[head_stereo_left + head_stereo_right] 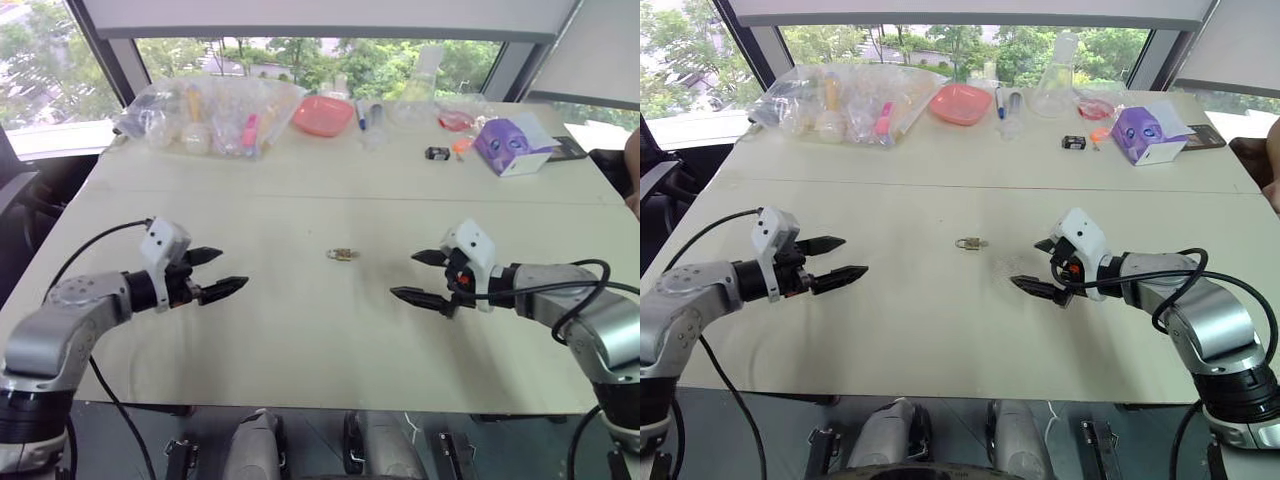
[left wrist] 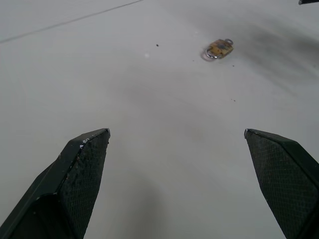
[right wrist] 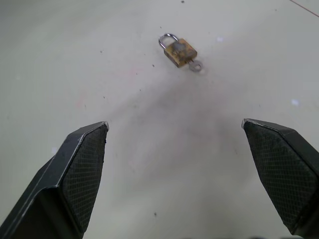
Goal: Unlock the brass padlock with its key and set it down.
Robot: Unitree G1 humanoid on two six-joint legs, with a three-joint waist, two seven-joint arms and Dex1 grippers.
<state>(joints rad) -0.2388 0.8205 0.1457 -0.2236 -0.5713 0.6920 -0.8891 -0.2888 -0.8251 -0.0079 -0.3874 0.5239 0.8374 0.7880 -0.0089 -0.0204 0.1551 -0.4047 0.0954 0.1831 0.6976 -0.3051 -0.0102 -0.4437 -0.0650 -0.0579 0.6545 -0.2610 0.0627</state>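
While both arms hover over the table (image 1: pixel 300 340), my left hand (image 1: pixel 214 273) has its two black fingers spread wide with nothing between them, pointing inward toward the middle. My right hand (image 1: pixel 418 276) is the same, fingers spread and empty, pointing back at the left one. Brass padlock (image 1: pixel 342 254) lies flat on the table between the two hands, well apart from both, touched by neither. Right wrist view shows its silvery shackle loop at one end and the key (image 3: pixel 195 65) sticking out of the other end of the body, so key is seated in the lock; can't tell if shackle is latched or released. Left wrist view shows the same padlock ahead of my left fingertips (image 2: pixel 94 144), lying on bare table. Far edge of the table, by the window: clear plastic bags (image 1: pixel 205 115) with small items, a red dish (image 1: pixel 322 115), a glass flask (image 1: pixel 1055 75), a purple and white box (image 1: pixel 512 146), and a small black object with an orange piece (image 1: pixel 447 151) next to it.
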